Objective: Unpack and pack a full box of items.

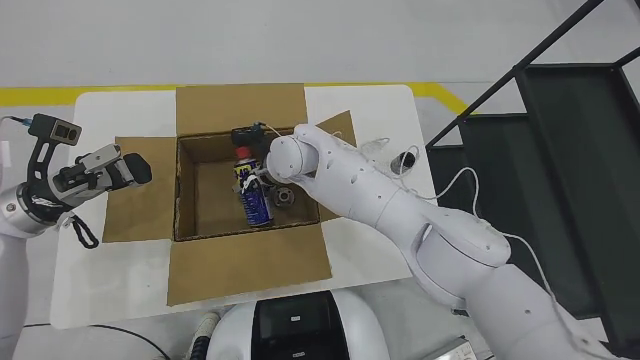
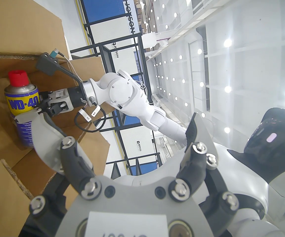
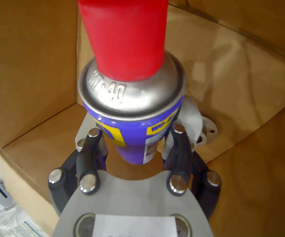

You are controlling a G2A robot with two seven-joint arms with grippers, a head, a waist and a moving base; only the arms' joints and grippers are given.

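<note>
Brown cardboard box [image 1: 210,195]: flaps spread out flat, sitting on the white table [image 1: 375,110].
Blue and yellow metal spray can [image 1: 256,198] [image 2: 21,99] [image 3: 132,94]: cylinder with a red plastic cap, inside the box, cap end toward the far wall. I cannot tell whether its base touches the box floor.
Right gripper [image 1: 263,176] [image 2: 43,104] [image 3: 137,136]: down in the box, jaws opening around the can's blue body, one finger on either side.
Left gripper [image 1: 125,170] [image 2: 117,129]: over the box's left flap, outside the opening, jaws spread wide with nothing between them.
Silver round metal flange [image 1: 285,197] [image 3: 208,130]: small, with bolt holes, on the box floor just beside the can.
</note>
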